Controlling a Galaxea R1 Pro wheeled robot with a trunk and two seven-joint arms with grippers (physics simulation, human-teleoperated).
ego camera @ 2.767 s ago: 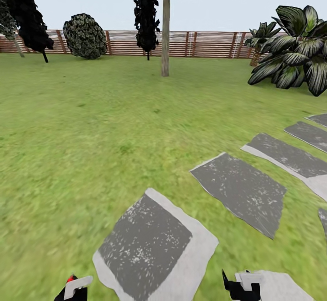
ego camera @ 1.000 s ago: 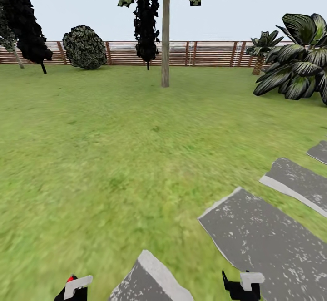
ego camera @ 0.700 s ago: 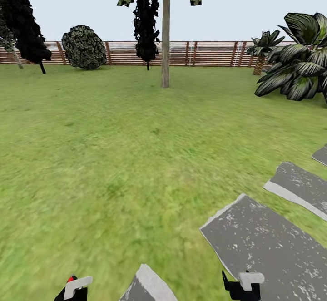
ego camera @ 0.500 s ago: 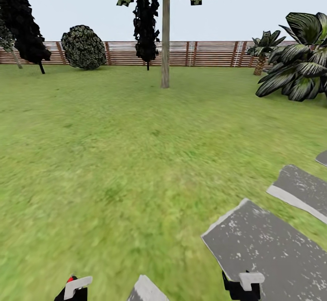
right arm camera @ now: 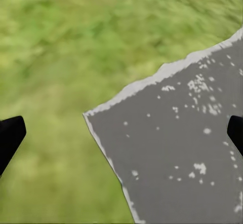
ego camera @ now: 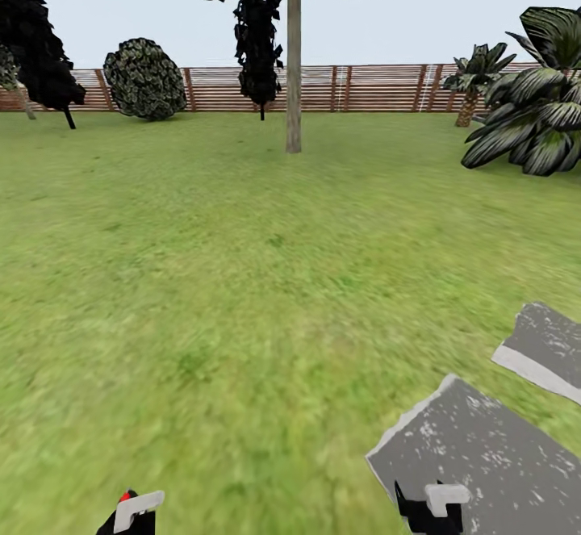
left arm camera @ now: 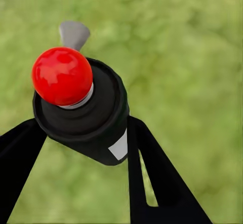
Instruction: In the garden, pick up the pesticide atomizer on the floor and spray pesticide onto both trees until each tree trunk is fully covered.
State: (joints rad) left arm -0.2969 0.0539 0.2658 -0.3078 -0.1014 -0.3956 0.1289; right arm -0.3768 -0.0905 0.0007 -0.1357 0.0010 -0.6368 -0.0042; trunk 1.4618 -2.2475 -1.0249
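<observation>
You're outdoors in a backyard garden, plain as day. Big green lawn stretches out ahead of you, closed off at the far end by a brown slatted wooden fence under open grey sky. Grey stone pavers sit in the grass down at your right. There's a tall bare-trunked tree in the middle, a round bush by the fence, dark cypress-type trees and broad-leaved plants on the right.
</observation>
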